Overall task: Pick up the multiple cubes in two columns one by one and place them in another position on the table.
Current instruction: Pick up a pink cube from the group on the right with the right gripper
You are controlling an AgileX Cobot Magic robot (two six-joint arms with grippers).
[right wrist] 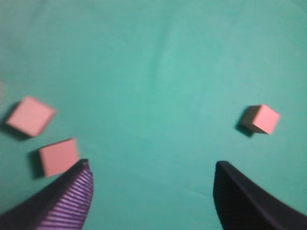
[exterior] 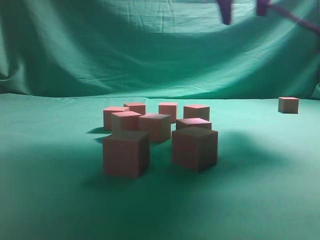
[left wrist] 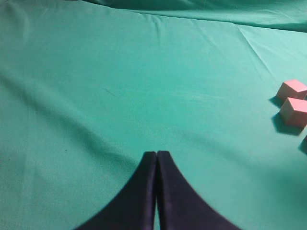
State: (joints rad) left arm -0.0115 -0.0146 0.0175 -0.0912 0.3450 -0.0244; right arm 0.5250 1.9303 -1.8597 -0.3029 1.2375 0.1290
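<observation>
Several pinkish-red cubes stand in two columns mid-table, the nearest two being cube [exterior: 126,153] and cube [exterior: 195,147]. One lone cube [exterior: 288,105] sits apart at the far right on the green table [exterior: 260,200]. My right gripper [exterior: 244,9] hangs high above the table, open and empty. In its wrist view the right gripper [right wrist: 152,167] has bare cloth between its jaws, with two cubes [right wrist: 58,156] on the left and the lone cube [right wrist: 261,119] on the right. My left gripper [left wrist: 157,153] is shut on nothing above bare cloth. Two cubes [left wrist: 294,111] lie at that view's right edge.
A draped green backdrop [exterior: 150,45] closes off the far side of the table. Bare cloth stretches between the cube cluster and the lone cube, and in front of the cluster.
</observation>
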